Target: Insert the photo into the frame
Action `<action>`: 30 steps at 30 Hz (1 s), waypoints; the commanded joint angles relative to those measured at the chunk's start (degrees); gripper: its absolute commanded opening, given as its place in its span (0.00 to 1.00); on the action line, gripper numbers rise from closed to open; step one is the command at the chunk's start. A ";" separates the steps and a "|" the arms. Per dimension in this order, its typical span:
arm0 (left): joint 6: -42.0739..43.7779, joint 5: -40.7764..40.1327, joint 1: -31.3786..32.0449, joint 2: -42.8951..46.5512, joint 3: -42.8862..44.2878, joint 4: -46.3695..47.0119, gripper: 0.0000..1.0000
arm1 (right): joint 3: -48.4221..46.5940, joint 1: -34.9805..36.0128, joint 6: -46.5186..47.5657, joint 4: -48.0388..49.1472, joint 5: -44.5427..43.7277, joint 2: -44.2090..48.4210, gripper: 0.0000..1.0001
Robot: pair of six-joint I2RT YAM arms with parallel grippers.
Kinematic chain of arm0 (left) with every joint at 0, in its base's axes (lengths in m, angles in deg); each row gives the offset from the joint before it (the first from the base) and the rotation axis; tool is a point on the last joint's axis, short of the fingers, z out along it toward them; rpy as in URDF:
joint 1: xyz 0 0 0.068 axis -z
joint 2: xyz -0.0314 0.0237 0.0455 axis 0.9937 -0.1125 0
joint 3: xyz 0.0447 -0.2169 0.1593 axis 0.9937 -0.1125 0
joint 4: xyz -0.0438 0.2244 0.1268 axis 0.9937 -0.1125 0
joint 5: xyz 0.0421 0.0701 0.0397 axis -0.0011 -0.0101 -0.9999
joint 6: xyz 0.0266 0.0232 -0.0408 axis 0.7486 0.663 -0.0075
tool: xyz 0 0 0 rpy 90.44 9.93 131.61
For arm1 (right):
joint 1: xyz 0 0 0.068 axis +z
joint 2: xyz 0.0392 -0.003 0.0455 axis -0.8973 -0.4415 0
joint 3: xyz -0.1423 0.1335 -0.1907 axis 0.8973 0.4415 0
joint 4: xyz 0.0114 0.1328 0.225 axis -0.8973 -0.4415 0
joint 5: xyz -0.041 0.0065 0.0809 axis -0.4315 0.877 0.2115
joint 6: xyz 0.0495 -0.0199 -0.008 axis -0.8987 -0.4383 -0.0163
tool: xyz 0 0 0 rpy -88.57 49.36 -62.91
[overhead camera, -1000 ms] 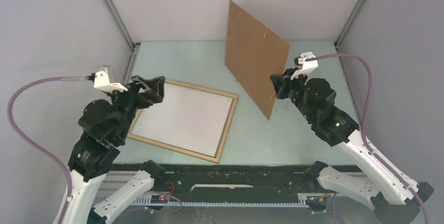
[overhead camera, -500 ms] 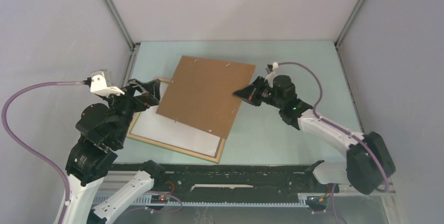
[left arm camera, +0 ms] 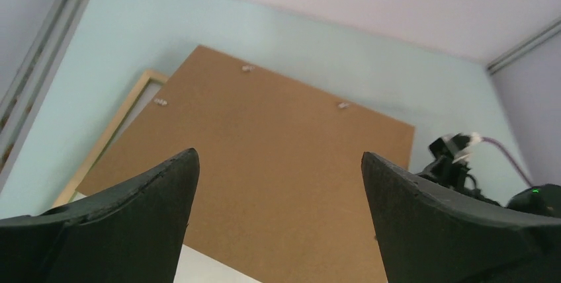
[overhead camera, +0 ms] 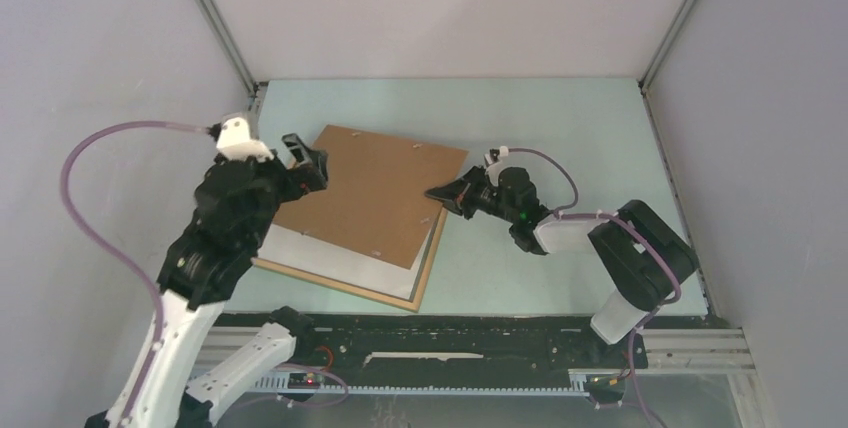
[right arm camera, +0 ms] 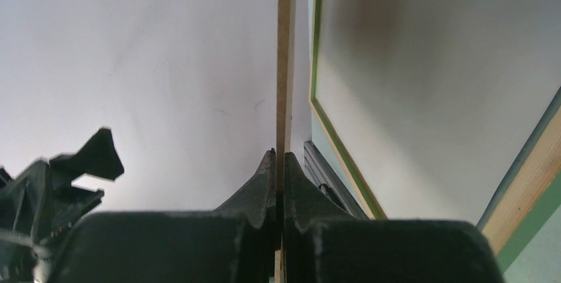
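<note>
Two pairs of fingers work here, and each has its own job. The right fingers [right arm camera: 263, 184] are clenched on the right-hand edge of the flat brown rectangular board [overhead camera: 365, 193], whose thin edge runs straight out from between their tips. I think they pinch it at the edge so that the board can come down flat and be shifted sideways. The left fingers [left arm camera: 152, 190] are spread wide and grasp nothing. The far left corner of the board lies just beyond and below their tips, so I judge that they hover there to steady or press that corner.

Below the board, just beside the right fingers, the thin rectangular frame of pale wood [overhead camera: 430, 266] lies on the pale green surface [overhead camera: 560, 118]. The right wrist view shows bright green on its rails. The board covers most of the frame but sits skewed, and at the held edge it is apart from the frame. Inside the frame a flat white sheet [overhead camera: 325, 260] fills the opening. The seaside print of the photo is nowhere visible. Probably the white sheet is the photo lying face down in the frame, but I cannot be sure.
</note>
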 commanded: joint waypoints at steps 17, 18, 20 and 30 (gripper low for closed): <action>-6.45 27.91 -45.97 -38.50 1.32 9.30 1.00 | 2.30 4.86 -0.26 24.93 -1.25 -13.88 0.00; -5.17 29.19 -46.71 -40.23 2.58 8.04 1.00 | 2.30 4.77 0.16 25.29 -1.09 -14.54 0.00; -3.69 30.83 -47.86 -42.96 2.78 8.48 1.00 | 2.29 4.59 0.31 27.05 0.18 -16.19 0.00; 2.24 28.43 -51.52 -55.50 4.34 11.83 1.00 | 1.89 4.14 1.58 30.20 5.66 -18.99 0.00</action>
